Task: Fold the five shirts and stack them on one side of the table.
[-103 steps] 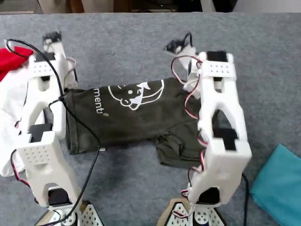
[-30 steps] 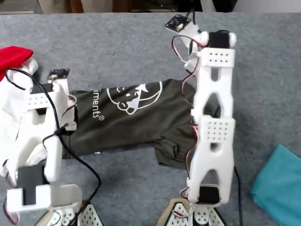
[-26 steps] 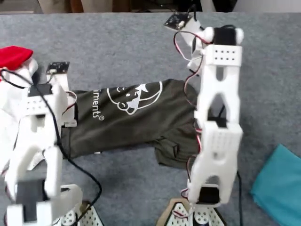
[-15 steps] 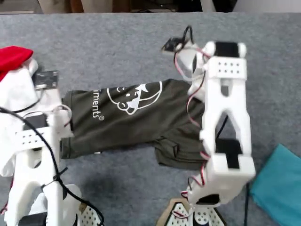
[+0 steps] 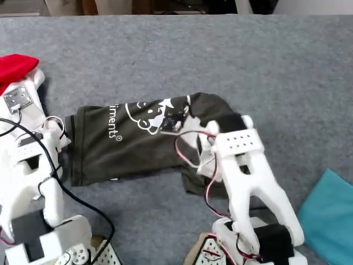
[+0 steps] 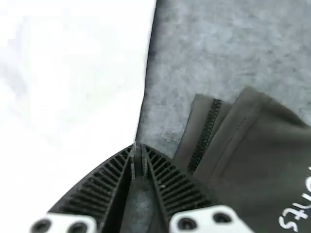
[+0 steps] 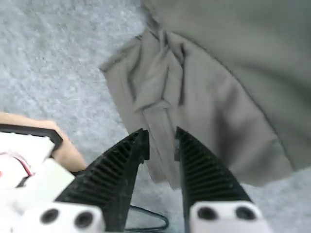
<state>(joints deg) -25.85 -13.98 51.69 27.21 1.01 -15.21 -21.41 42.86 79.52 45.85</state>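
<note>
High view: a grey felt-covered table (image 5: 276,66) is shown with a dark olive shirt printed in white (image 5: 132,146) lying across its middle. Both arms have been drawn back from its far edge. The left gripper (image 6: 138,149) is pressed closed, empty, beside the shirt's edge; the right gripper (image 7: 161,138) is held slightly parted above a crumpled sleeve (image 7: 155,82), judged the next part to be folded. The shirt's right side is covered by the right arm (image 5: 248,176); a teal cloth (image 5: 328,215) is cut off.
</note>
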